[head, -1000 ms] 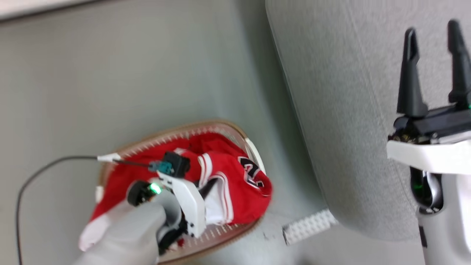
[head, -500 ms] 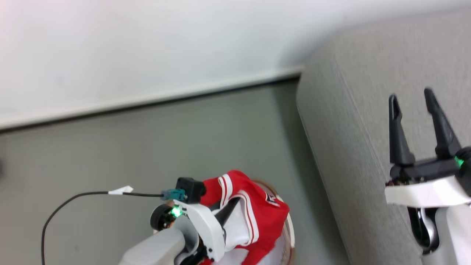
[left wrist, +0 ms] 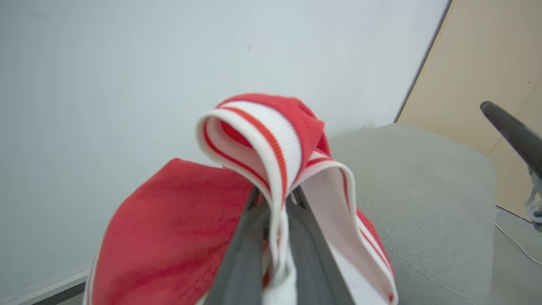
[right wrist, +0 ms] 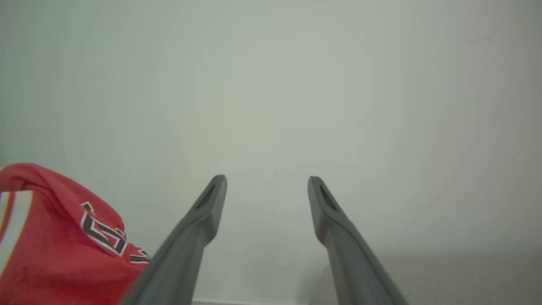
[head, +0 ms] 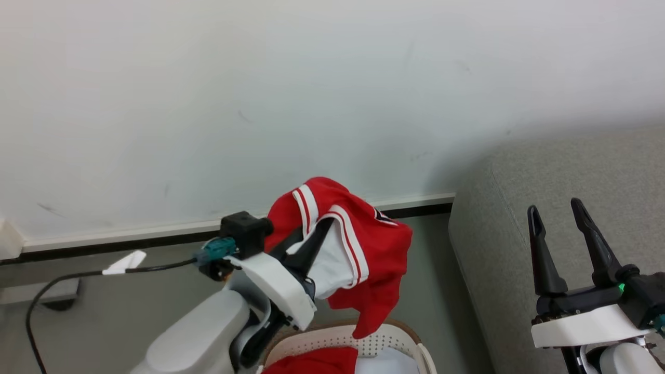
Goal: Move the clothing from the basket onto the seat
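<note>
The left gripper has its jaws pinched tight on the striped hem of a red garment, which hangs above the basket, left of the seat. The right gripper hovers near the seat, jaws spread wide and empty. I'd call this the carry: next the garment needs handing over to the right gripper.

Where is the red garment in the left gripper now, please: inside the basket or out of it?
Out: the garment hangs bunched from the shut left gripper, held above the basket, not yet on the seat.
</note>
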Available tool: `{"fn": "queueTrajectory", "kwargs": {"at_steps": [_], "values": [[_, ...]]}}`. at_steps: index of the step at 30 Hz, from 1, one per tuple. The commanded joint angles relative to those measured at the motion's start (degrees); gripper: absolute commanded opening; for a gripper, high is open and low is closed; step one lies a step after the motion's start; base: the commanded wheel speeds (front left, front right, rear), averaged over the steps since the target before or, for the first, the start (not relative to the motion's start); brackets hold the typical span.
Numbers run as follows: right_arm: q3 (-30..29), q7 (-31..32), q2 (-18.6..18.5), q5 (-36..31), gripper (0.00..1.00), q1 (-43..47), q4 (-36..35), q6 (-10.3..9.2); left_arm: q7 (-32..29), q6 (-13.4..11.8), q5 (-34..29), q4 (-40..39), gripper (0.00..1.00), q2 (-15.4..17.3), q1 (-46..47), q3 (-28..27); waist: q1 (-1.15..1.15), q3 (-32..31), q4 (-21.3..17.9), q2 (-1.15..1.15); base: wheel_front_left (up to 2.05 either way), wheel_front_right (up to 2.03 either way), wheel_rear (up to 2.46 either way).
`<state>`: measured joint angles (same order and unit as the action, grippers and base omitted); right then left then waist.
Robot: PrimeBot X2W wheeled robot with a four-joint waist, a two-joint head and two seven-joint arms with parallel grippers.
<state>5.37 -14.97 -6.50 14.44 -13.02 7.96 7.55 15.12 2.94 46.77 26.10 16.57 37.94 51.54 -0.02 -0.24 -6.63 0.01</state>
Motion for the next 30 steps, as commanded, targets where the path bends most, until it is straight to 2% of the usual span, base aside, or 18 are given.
{"fn": "queueTrajectory", "kwargs": {"at_steps": [1, 7, 15, 22, 27, 30], "values": [[0.13, -0.15, 0.12, 0.75, 1.00, 1.22, 0.05, -0.12, 0.04, -0.60, -1.46, -1.60, 0.00, 0.76, -0.84, -1.06, 0.02, -1.36, 0.85, -0.01, 0.00, 0.00, 0.00], [1.82, -0.15, 0.64, 1.22, 1.00, 3.26, -0.21, -0.12, 0.04, -2.92, -3.03, -6.46, 0.00, 2.18, -0.52, -3.90, 0.02, -2.60, 1.34, -0.01, 0.00, 0.00, 0.00], [6.95, -0.15, -0.66, 0.66, 1.00, 3.14, -1.31, -0.12, -0.18, -4.11, -3.10, -8.84, 0.00, 2.98, -0.55, -4.48, 0.02, -2.39, 1.60, -0.01, 0.00, 0.00, 0.00], [14.95, -0.15, -3.04, 1.79, 1.00, 1.73, -1.20, -0.12, -0.75, -4.01, -3.21, -8.39, 0.00, 1.88, 0.71, -3.91, 0.02, -2.14, 2.85, -0.01, 0.00, 0.00, 0.00], [21.83, -0.15, -4.69, -0.33, 1.00, -1.95, 2.98, -0.12, -1.01, -3.47, -3.76, -8.15, 0.00, 0.34, 1.35, -2.43, 0.02, -2.08, 4.91, -0.01, 0.00, 0.00, 0.00], [24.03, -0.15, -5.28, -2.65, 1.00, -4.78, 7.46, -0.12, -1.28, -2.83, -3.94, -8.02, 0.00, -0.98, 1.27, -1.15, 0.02, -2.10, 6.47, -0.01, 0.00, 0.00, 0.00]]}}
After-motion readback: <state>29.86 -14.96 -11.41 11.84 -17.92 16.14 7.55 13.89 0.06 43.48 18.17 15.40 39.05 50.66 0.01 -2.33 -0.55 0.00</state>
